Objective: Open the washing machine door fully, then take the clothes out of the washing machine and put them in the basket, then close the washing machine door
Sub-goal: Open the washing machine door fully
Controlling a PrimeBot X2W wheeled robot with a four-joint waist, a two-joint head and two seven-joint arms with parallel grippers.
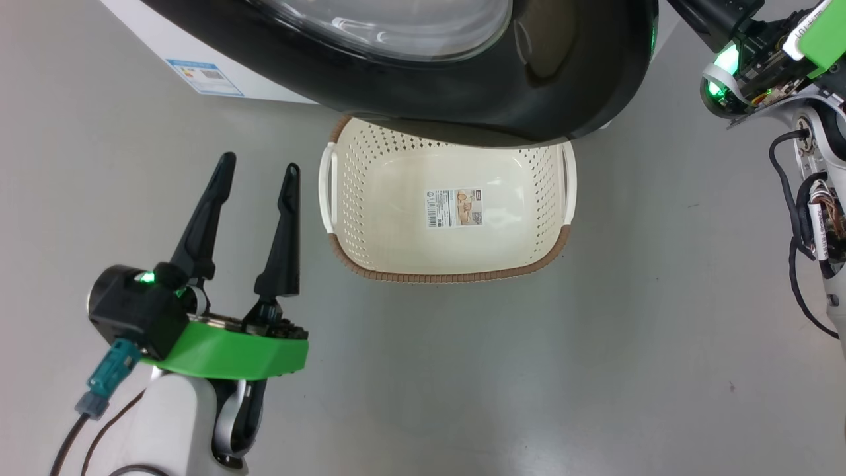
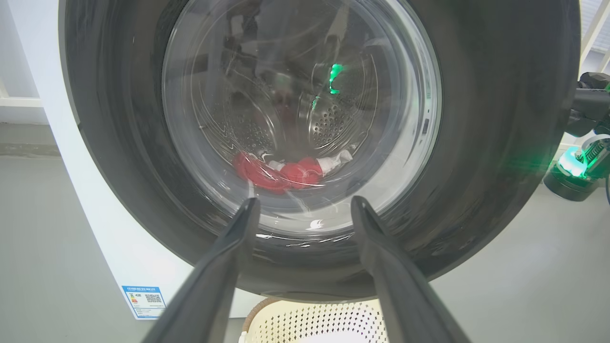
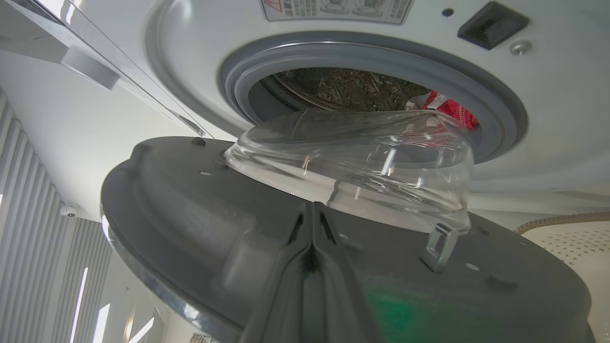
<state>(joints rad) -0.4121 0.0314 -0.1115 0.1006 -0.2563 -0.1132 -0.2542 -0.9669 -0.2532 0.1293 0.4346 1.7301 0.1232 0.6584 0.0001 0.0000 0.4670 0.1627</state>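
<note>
The washing machine (image 3: 548, 95) is sitting white and wide, its door (image 1: 529, 92) standing partly open, glass bowl bulging toward the drum. The basket (image 1: 449, 276) is waiting on the floor right under that black rim. The red clothes (image 2: 281, 174) are lying low in the drum. The left gripper (image 1: 259, 164) is hovering released beside the basket, fingers spread, pointing at the door. The right gripper (image 3: 312, 214) is clenched on nothing, tips right against the door's grey inner face.
</note>
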